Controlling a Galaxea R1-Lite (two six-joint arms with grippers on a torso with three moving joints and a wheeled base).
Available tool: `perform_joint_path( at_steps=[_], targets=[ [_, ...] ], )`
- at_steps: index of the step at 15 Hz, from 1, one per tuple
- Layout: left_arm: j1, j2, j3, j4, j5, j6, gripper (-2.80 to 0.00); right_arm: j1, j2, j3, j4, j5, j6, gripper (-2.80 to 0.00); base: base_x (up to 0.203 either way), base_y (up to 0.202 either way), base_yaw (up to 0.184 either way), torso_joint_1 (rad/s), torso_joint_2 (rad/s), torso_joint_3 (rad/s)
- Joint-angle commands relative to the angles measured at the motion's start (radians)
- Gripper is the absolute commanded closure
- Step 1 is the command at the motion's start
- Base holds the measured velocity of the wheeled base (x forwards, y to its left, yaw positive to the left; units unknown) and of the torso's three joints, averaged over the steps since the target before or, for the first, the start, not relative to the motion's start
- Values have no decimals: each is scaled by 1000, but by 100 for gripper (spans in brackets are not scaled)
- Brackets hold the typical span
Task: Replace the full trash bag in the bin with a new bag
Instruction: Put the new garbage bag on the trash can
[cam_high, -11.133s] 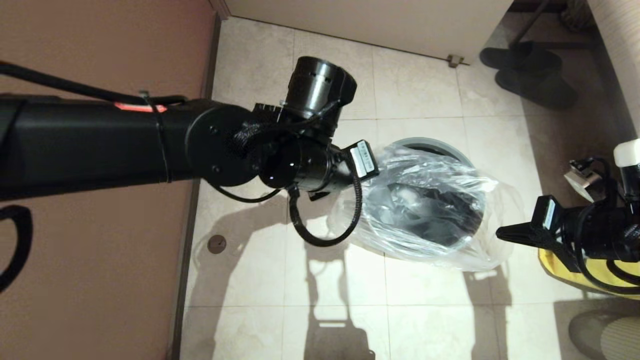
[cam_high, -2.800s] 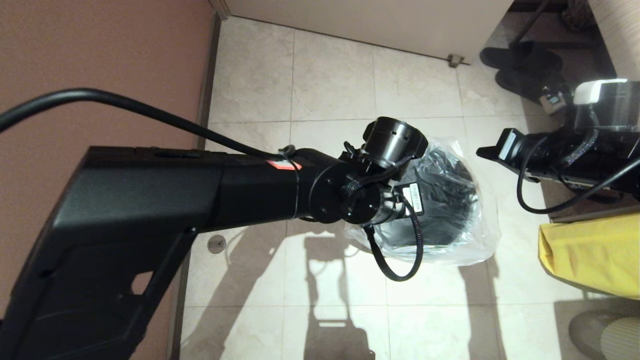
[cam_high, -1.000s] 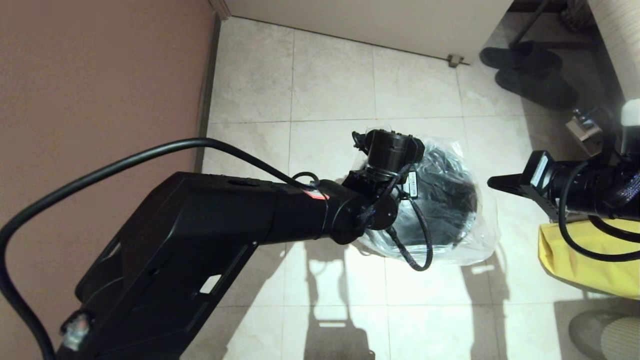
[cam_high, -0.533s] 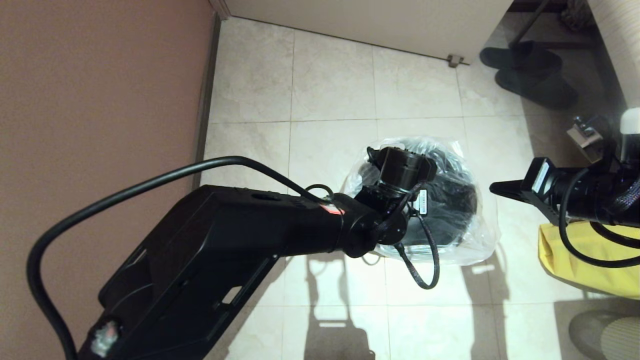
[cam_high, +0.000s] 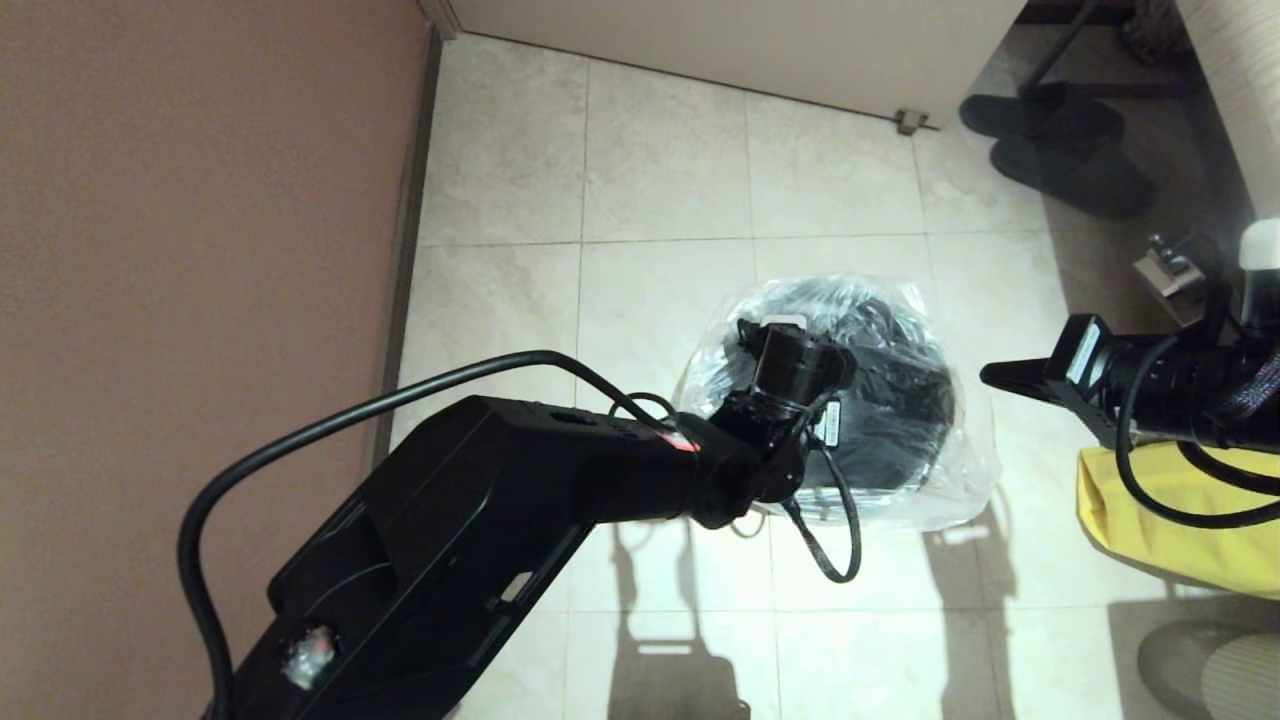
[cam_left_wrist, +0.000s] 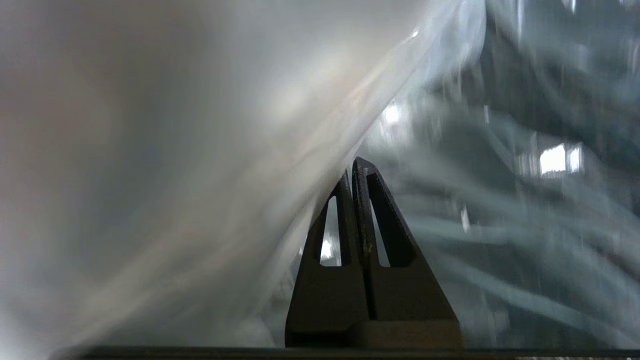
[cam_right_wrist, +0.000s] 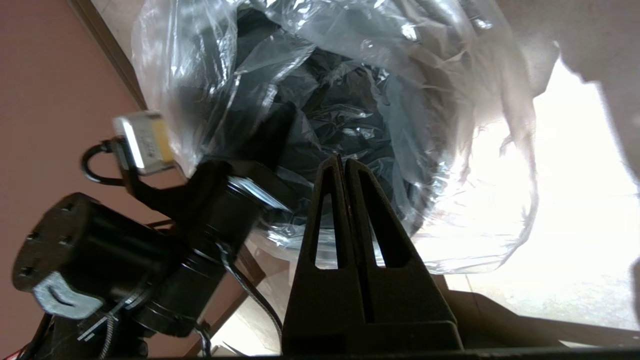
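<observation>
Currently the left gripper, fingers closed, is pressing into the clear crinkly plastic bag lining the small round grey bin; right gripper, fingers closed, is hovering beside it.

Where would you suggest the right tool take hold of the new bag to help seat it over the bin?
Grip the loose film of the new bag bulging beyond the bin on the robot's right. Come from that side, where the right tool hangs shut; the left tool occupies the other.

The left arm reaches forward and down, its left gripper closed. The right gripper hangs off to the side, fingers together.
</observation>
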Motion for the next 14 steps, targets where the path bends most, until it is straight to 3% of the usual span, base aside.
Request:
perform_joint_path(
  at_steps=[1,5,14],
  targets=[
    [11,7,0,-43,5,7,0,-1,3,0,-1,2,5,0,0,0,0,0,0,0],
    [15,-15,0,-192,47,82,0,2,1,11,-1,20,5,0,0,0,0,0,0,0],
    [0,-75,0,-203,69,78,0,17,-4,37,0,27,0,0,0,0,0,0,0,0]
  ],
)
